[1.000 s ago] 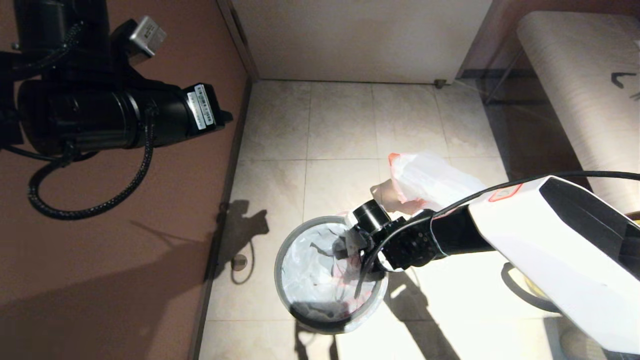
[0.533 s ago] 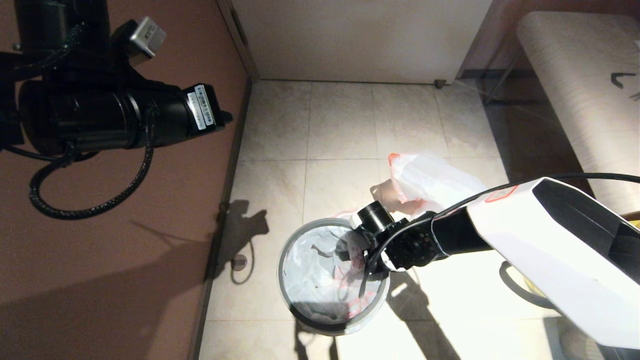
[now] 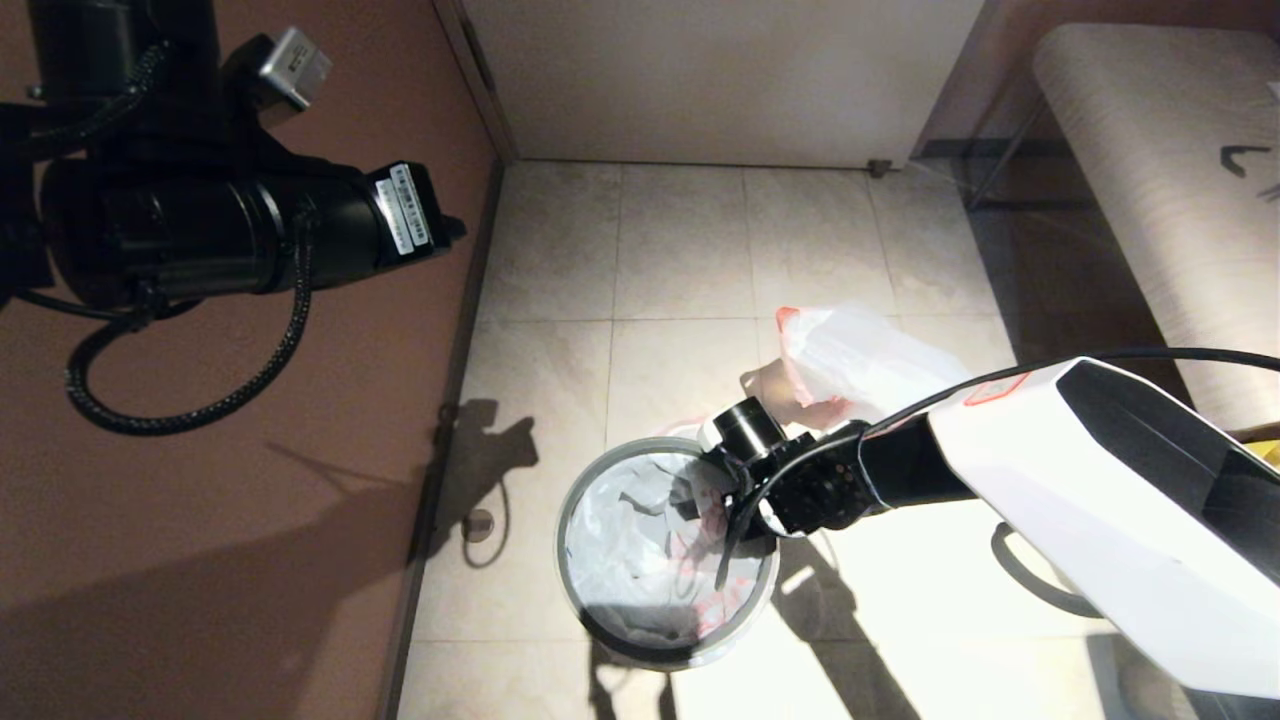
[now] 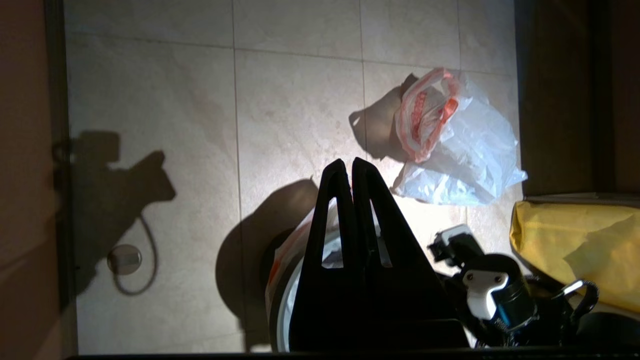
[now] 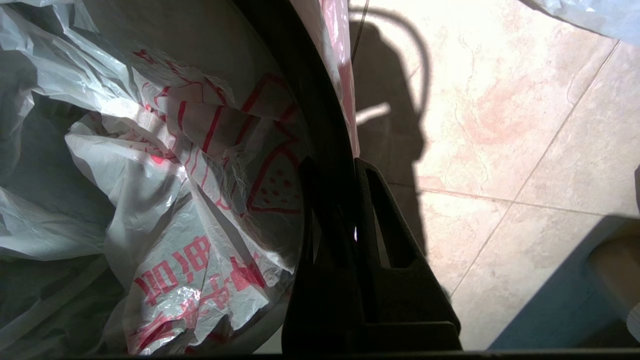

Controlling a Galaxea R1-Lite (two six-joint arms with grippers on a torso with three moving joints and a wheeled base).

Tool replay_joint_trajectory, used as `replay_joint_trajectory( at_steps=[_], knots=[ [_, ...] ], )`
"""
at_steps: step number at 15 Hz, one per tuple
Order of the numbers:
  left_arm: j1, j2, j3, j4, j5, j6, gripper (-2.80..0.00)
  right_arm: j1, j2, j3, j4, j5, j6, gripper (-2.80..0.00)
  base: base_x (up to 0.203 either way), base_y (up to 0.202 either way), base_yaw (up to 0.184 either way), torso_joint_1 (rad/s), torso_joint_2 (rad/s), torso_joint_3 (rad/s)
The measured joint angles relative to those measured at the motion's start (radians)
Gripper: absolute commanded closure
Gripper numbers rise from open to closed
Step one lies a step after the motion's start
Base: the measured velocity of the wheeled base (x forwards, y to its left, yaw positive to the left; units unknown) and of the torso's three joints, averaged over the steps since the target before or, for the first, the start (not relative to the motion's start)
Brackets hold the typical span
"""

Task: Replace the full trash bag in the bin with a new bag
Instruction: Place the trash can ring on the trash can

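The bin (image 3: 562,530) stands on the tiled floor, round and black with a grey hoop as its rim (image 5: 300,75). The new bag (image 3: 630,540) lines it, white film with red drawing and characters (image 5: 190,200), and its pink edge is folded out over the rim. My right gripper (image 3: 722,500) sits at the bin's right rim, shut on the hoop. The full trash bag (image 3: 860,360) lies on the floor just beyond the bin, plain white with a pink-red tip (image 4: 465,150). My left gripper (image 4: 348,162) hangs shut and empty, high above the bin (image 4: 280,300).
A brown wall (image 3: 250,500) runs along the left, with the arm's shadow and a round floor fitting (image 3: 480,525) beside it. A white cabinet front (image 3: 720,80) closes the far side and a pale bench (image 3: 1150,150) stands at the right. A large yellow bag (image 4: 565,240) lies near my right arm.
The right gripper has crept slightly right at the rim, and the bin has shifted a little with it. The left arm has barely moved.
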Motion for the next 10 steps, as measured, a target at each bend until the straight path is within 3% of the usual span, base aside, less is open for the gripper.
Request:
replay_joint_trajectory(
  at_steps=[6, 10],
  knots=[
    [-0.001, 0.0, 0.007, -0.008, 0.001, 0.0, 0.0, 0.014, -0.015, 0.012, -0.003, 0.0, 0.012, -2.8, 0.0, 0.0, 0.0, 0.0, 0.0, 0.0],
    [-0.009, -0.005, 0.037, 0.035, -0.019, 0.004, 0.0, 0.032, -0.116, 0.094, -0.004, 0.041, 0.034, -2.8, 0.0, 0.0, 0.0, 0.0, 0.0, 0.0]
  ],
)
